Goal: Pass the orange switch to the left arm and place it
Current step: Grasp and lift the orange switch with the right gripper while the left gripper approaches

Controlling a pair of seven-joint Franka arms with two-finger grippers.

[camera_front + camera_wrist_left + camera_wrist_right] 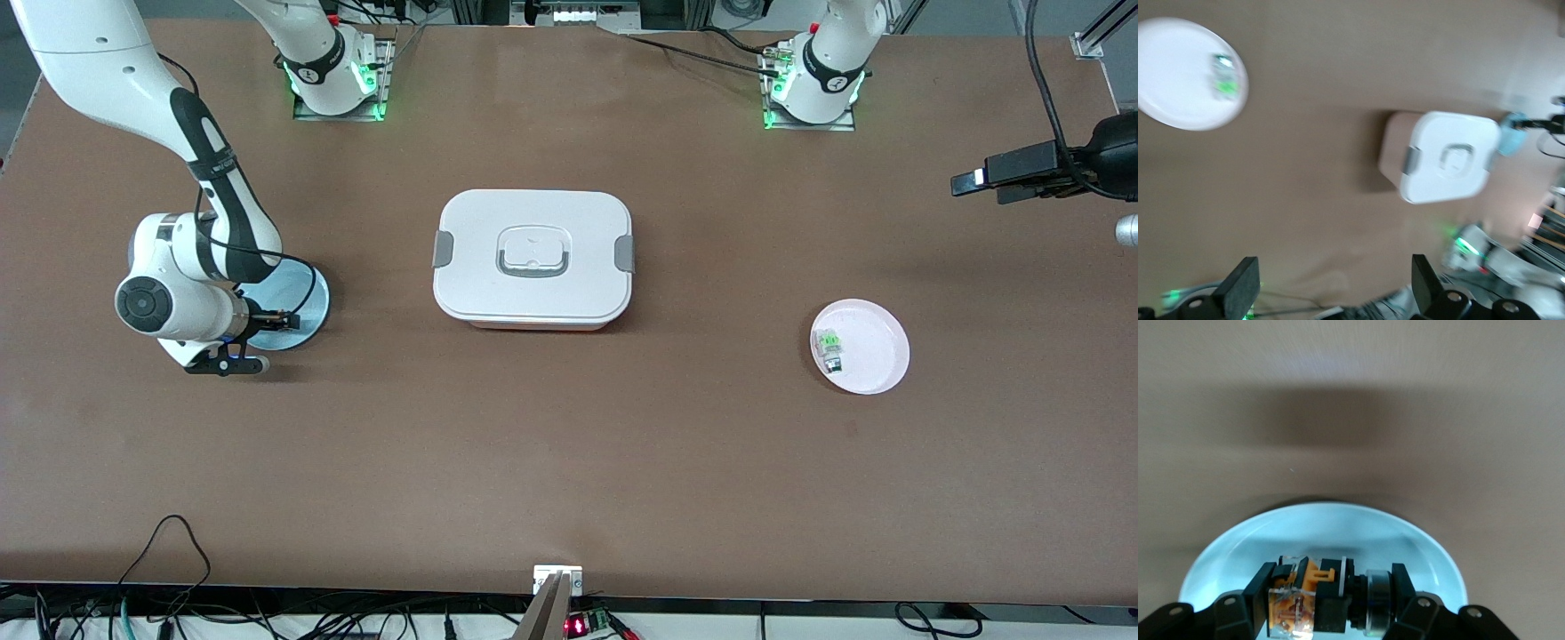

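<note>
A: Where's the orange switch [1317, 597]?
B: Low centre of the right wrist view, held above the light blue saucer [1238, 550] w/ the right gripper [1333, 590] around it. One finger [1265, 587] is against the orange/clear end, the other [1401, 587] against the metal-ringed end, so the claw is pinching the switch.
A: And in the front view?
B: Right gripper [271, 320] is mid-left of frame, low over the saucer [307, 307] at the right arm's end of the table. Can't make out the switch itself there, the wrist covers it.
A: Box?
B: White box [533, 258] sits centre frame, lid on, grey clasps at both ends, well apart from the saucer.
A: Left arm?
B: Moving. Left gripper [991, 178] shows at the right edge, upper part of the front view. In the left wrist view its fingers [1241, 290] are spread wide at the bottom of frame.
A: Anything else?
B: Pink plate [880, 351] at mid-right, w/ a green-and-clear component [829, 348] in it near the rim. Brown table [569, 462] underneath all.
</note>
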